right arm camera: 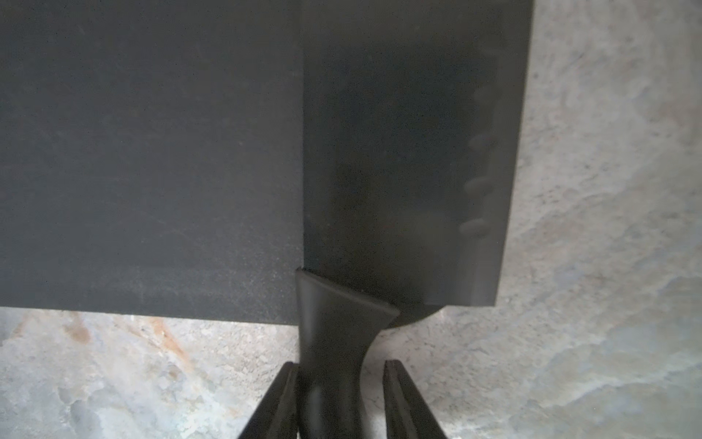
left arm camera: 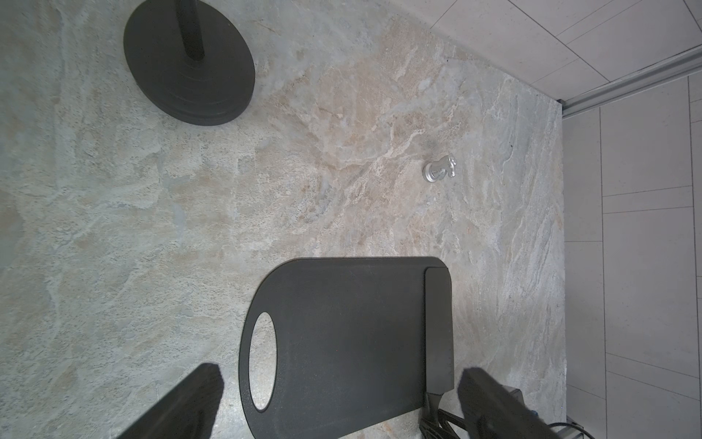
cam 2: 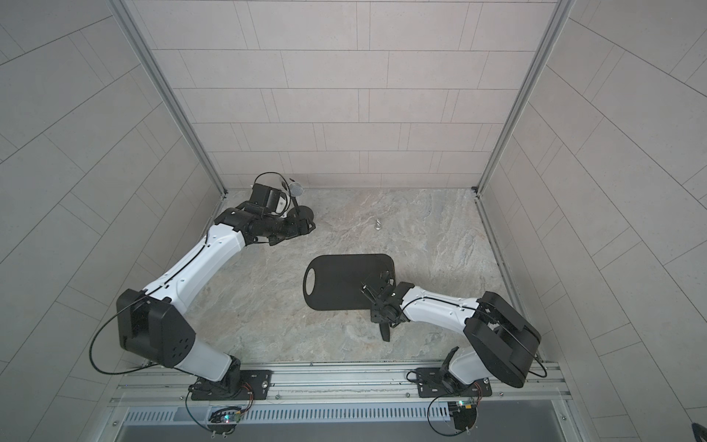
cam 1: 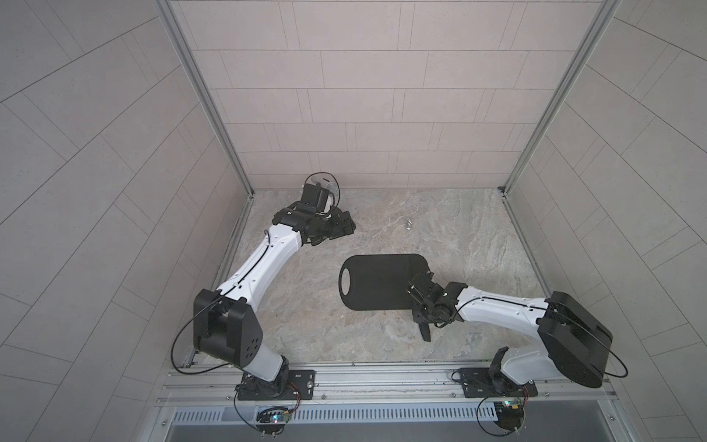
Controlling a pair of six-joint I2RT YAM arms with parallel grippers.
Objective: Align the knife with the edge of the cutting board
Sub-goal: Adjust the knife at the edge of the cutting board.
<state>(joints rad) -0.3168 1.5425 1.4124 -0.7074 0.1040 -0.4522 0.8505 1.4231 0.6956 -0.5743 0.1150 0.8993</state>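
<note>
The black cutting board [cam 1: 375,283] [cam 2: 340,283] lies flat mid-table, its handle hole to the left. The black knife [right arm camera: 399,152] [left arm camera: 438,327] rests with its blade along the board's right short end, and its handle [cam 1: 424,332] [cam 2: 385,332] sticks out past the near edge. My right gripper [right arm camera: 338,365] [cam 1: 419,315] straddles the handle with its jaws open. One finger [right arm camera: 283,395] lies against the handle, while a gap shows at the other. My left gripper [left arm camera: 339,374] [cam 1: 342,229] hovers open at the back left, well apart from the board.
A microphone stand with a round black base [left arm camera: 190,64] stands at the back left, close by the left arm. A small silver hook [cam 1: 408,224] [left arm camera: 438,171] lies on the stone tabletop behind the board. Tiled walls enclose three sides.
</note>
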